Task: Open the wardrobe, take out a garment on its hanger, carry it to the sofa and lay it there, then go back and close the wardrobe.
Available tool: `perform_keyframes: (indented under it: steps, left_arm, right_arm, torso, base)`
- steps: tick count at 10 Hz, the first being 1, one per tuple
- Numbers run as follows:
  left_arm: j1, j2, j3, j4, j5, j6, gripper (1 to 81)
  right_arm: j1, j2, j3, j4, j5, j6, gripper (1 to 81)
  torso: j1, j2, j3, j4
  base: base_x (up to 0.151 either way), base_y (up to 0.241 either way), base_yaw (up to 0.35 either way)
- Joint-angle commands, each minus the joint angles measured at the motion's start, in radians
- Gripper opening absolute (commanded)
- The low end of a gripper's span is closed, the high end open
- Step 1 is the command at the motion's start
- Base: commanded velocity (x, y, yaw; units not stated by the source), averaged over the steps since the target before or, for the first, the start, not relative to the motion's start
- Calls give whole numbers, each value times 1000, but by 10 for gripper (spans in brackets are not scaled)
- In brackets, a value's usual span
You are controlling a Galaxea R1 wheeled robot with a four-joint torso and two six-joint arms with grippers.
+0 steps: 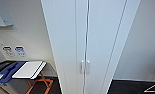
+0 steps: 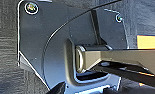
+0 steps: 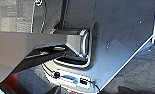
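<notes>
The wardrobe (image 1: 93, 37) stands straight ahead in the head view, tall, narrow and white. Both of its full-height doors are shut, meeting at a thin seam down the middle. A pair of small pale vertical handles (image 1: 85, 67) sits either side of that seam, low in the picture. The garment, the hanger and the sofa are hidden or out of view. In both wrist views the robot's own dark plate and jointed bar hang over dark carpet.
Left of the wardrobe a blue-lidded bin stands beside a small white-topped table, with an orange frame (image 1: 41, 85) beneath it. White wall flanks the wardrobe. Dark floor (image 1: 128, 87) lies to the right.
</notes>
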Motion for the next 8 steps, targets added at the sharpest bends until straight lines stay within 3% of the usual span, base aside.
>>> perform_keyframes:
  steps: [1, 4, 8]
  left_arm:
    - [-28, -11, 14, 7, 56, 10, 811]
    - [-28, -11, 14, 7, 56, 10, 811]
    - [-28, -11, 16, 7, 61, 8, 811]
  right_arm:
    - [29, -8, 7, -10, -69, -13, 811]
    - [29, -8, 10, -10, -68, -15, 811]
    - [38, -12, 13, -5, -66, -15, 811]
  torso:
    - [0, 0, 0, 0]
    - [0, 0, 0, 0]
    - [1, 1, 0, 0]
  base:
    - [78, 0, 0]
    - [73, 0, 0]
    - [0, 0, 0]
